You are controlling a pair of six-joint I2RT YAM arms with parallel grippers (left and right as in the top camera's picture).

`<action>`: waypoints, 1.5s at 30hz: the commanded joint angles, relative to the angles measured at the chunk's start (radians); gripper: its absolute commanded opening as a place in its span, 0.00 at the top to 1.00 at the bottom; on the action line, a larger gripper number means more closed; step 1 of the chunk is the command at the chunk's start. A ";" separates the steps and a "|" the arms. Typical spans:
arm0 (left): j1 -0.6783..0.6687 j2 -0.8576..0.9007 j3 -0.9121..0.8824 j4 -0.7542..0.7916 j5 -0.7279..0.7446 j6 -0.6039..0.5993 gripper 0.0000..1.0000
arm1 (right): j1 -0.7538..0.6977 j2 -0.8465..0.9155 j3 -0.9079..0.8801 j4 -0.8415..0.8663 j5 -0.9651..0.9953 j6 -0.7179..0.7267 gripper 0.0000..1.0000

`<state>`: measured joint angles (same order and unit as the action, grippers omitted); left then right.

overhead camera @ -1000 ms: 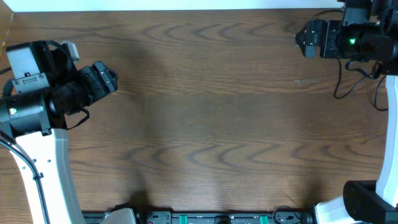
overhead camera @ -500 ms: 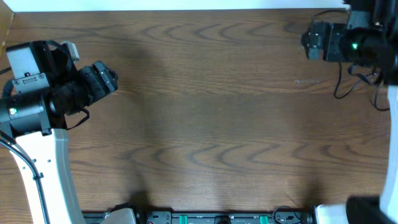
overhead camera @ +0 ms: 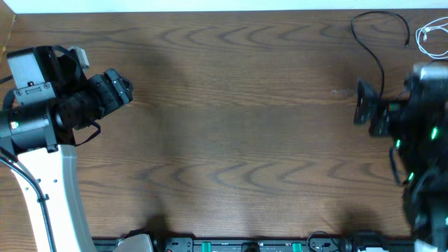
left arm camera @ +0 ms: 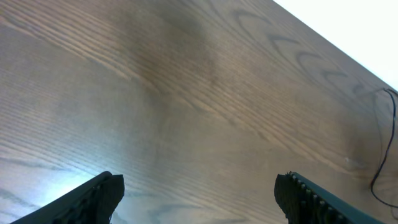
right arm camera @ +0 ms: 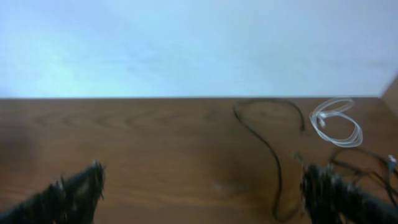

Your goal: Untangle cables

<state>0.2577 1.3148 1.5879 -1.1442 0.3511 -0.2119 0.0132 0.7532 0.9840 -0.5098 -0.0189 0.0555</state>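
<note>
My left jaws stand wide with nothing between them. In the left wrist view one finger [left arm camera: 93, 198] sits at 7 o'clock and the other at 5 o'clock, with only the bare wooden surface [left arm camera: 186, 93] between. From overhead, my left arm [overhead camera: 42, 105] is at 9 o'clock of the surface, its jaws facing 3 o'clock.

My right jaws are wide as well, and empty. In the right wrist view their fingers [right arm camera: 68, 196] show as dark blurs at 7 and 5 o'clock. From overhead, my right arm [overhead camera: 413, 126] is at 3 o'clock, smeared, its jaws turned toward 12 o'clock.

The cables lie at about 1 to 2 o'clock of the surface, near the far edge. A black cable [overhead camera: 381, 70] makes an open loop there and trails toward 6 o'clock until my right arm hides it. A white cable [overhead camera: 432, 35] lies loosely coiled just on the 3 o'clock side of that loop, apart from it. In the right wrist view more black strands [right arm camera: 364, 163] lie at 4 o'clock, near my finger; I cannot tell whose they are.
</note>
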 commanded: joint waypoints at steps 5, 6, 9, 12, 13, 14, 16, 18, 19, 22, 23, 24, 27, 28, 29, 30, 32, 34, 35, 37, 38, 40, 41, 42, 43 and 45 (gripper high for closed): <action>-0.002 0.005 -0.010 0.000 -0.009 0.009 0.16 | -0.033 -0.349 -0.435 0.282 -0.026 -0.018 0.01; -0.002 0.005 -0.010 0.000 -0.009 0.009 0.16 | -0.036 -0.398 -0.490 0.315 -0.037 -0.019 0.01; -0.002 0.005 -0.010 0.000 -0.009 0.009 0.16 | -0.048 -0.537 -0.643 0.394 -0.074 -0.018 0.01; -0.002 0.005 -0.010 0.000 -0.009 0.009 0.16 | -0.052 -0.653 -0.755 0.413 -0.101 -0.014 0.01; -0.002 0.005 -0.010 0.000 -0.009 0.009 0.16 | -0.052 -0.692 -0.790 0.414 -0.102 0.000 0.01; -0.002 0.005 -0.010 0.000 -0.009 0.009 0.16 | -0.052 -0.720 -0.816 0.414 -0.102 0.010 0.01; -0.002 0.005 -0.010 0.000 -0.009 0.009 0.16 | -0.052 -0.749 -0.863 0.428 -0.105 0.027 0.01; -0.002 0.005 -0.010 0.000 -0.009 0.009 0.16 | -0.051 -0.747 -0.899 0.455 -0.109 0.042 0.01; -0.002 0.005 -0.010 0.000 -0.009 0.009 0.16 | -0.051 -0.748 -0.911 0.462 -0.109 0.045 0.01; -0.002 0.005 -0.010 0.000 -0.009 0.009 0.16 | -0.051 -0.748 -0.945 0.476 -0.123 0.045 0.01; -0.002 0.005 -0.010 0.000 -0.009 0.009 0.16 | -0.051 -0.748 -0.951 0.476 -0.123 0.045 0.01; -0.002 0.005 -0.010 0.000 -0.009 0.009 0.16 | -0.051 -0.748 -0.961 0.477 -0.123 0.045 0.01; -0.002 0.005 -0.010 0.000 -0.009 0.009 0.16 | -0.051 -0.748 -0.979 0.457 -0.124 0.045 0.01; -0.002 0.005 -0.010 0.000 -0.009 0.009 0.16 | -0.051 -0.748 -0.979 0.446 -0.125 0.045 0.01; -0.002 0.005 -0.010 0.000 -0.009 0.009 0.16 | -0.051 -0.748 -0.979 0.446 -0.126 0.045 0.01; -0.002 0.005 -0.010 0.000 -0.009 0.009 0.16 | -0.051 -0.748 -0.979 0.446 -0.127 0.045 0.01; -0.002 0.005 -0.010 0.000 -0.009 0.009 0.16 | -0.051 -0.748 -0.979 0.446 -0.127 0.045 0.01; -0.002 0.005 -0.010 0.000 -0.009 0.009 0.16 | -0.051 -0.748 -0.979 0.446 -0.126 0.044 0.01; -0.002 0.005 -0.010 0.000 -0.009 0.009 0.16 | -0.051 -0.748 -0.979 0.446 -0.126 0.045 0.01; -0.002 0.005 -0.010 0.000 -0.009 0.009 0.16 | -0.051 -0.748 -0.979 0.446 -0.126 0.044 0.01; -0.002 0.005 -0.010 0.000 -0.009 0.009 0.16 | -0.051 -0.748 -0.979 0.446 -0.126 0.044 0.01; -0.002 0.005 -0.010 0.000 -0.009 0.009 0.16 | -0.051 -0.748 -0.979 0.446 -0.126 0.045 0.01; -0.002 0.005 -0.010 0.000 -0.009 0.009 0.16 | -0.051 -0.748 -0.979 0.446 -0.126 0.044 0.01; -0.002 0.005 -0.010 0.000 -0.009 0.009 0.16 | -0.051 -0.748 -0.978 0.446 -0.126 0.045 0.01; -0.002 0.005 -0.010 0.000 -0.009 0.009 0.16 | -0.051 -0.748 -0.978 0.446 -0.126 0.044 0.01; -0.002 0.005 -0.010 0.000 -0.009 0.009 0.16 | -0.051 -0.748 -0.978 0.446 -0.126 0.044 0.01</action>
<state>0.2581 1.3155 1.5879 -1.1442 0.3523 -0.2119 -0.0345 0.0128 0.0086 -0.0628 -0.1387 0.0879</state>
